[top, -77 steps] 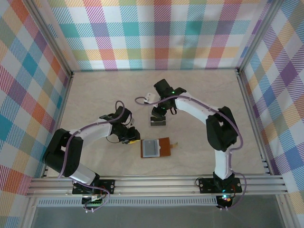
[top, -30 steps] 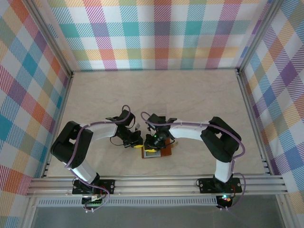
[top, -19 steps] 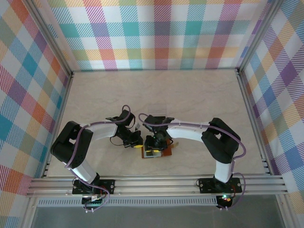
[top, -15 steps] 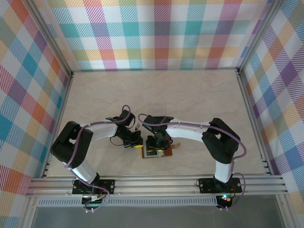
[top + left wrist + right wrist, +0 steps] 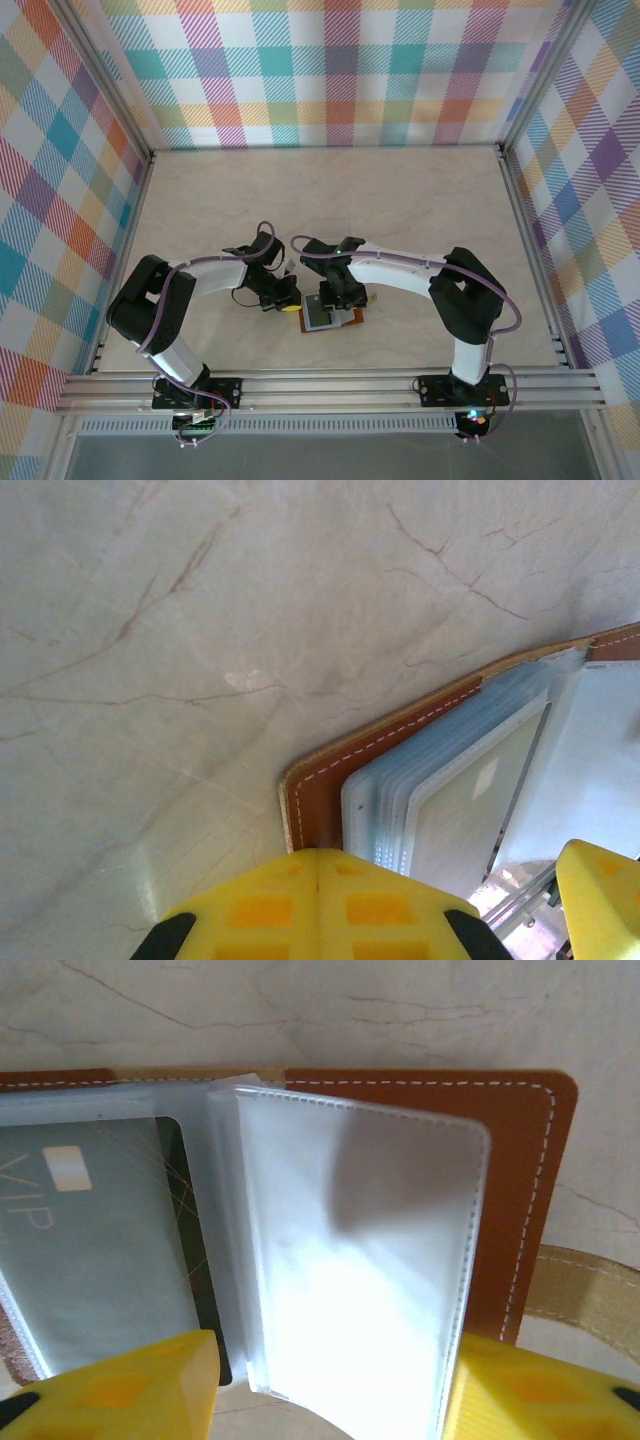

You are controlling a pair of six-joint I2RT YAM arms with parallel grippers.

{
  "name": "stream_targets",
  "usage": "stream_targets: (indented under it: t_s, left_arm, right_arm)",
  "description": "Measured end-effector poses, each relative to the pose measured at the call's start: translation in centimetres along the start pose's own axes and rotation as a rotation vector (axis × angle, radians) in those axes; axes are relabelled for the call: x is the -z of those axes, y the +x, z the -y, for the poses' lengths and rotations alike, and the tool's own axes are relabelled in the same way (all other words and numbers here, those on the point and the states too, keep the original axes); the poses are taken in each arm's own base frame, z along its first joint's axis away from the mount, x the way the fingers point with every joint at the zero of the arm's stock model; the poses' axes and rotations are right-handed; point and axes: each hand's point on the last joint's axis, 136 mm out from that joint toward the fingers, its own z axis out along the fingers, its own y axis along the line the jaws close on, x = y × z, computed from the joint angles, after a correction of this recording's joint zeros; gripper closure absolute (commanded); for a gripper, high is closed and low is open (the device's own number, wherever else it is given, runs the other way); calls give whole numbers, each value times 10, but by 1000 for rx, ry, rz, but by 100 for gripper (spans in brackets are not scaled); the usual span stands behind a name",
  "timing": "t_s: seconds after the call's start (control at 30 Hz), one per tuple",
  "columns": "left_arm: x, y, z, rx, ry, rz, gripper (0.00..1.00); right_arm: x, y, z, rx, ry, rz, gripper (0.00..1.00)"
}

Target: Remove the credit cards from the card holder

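While the left gripper (image 5: 318, 865) rests with its yellow fingertips closed together on one corner of the card holder (image 5: 312, 798), apparently pinning it down, the right gripper (image 5: 330, 1365) hovers over the open pages. Its jaws are apart, and a clear sleeve (image 5: 360, 1250) stands up between them, not clamped. That sleeve looks empty, though glare makes it hard to be sure. The holder lies spread open on the table (image 5: 400, 200) between both arms. One grey credit card (image 5: 90, 1230) marked VIP still sits in its pocket, with a darker edge behind it. So the job looks unfinished: at least that card needs pulling out.
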Motion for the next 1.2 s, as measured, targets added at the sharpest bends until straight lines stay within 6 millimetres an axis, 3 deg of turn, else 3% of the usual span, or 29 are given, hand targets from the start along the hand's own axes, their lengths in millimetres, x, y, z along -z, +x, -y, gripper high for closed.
stream_targets:
  t_s: [0.37,0.53,0.63,0.8,1.0,1.2]
  left_arm:
    - [1,-2,1,-6,-20,-24,93]
    - [2,-7,1,-11,-39,-10,91]
    - [5,-12,2,-15,-53,7,90]
    - [11,-21,7,-24,-65,45,87]
    - [26,-12,27,-66,-48,80,88]
    - [15,3,33,-67,-44,51,90]
  right_arm:
    - [2,-2,26,27,118,17,41]
    - [9,-9,29,33,117,31,42]
    - [19,-13,20,26,32,39,44]
    - [35,-22,-12,-2,-224,52,51]
    - [21,-16,-37,-48,-456,-22,57]
    - [9,-10,-44,-72,-558,-61,61]
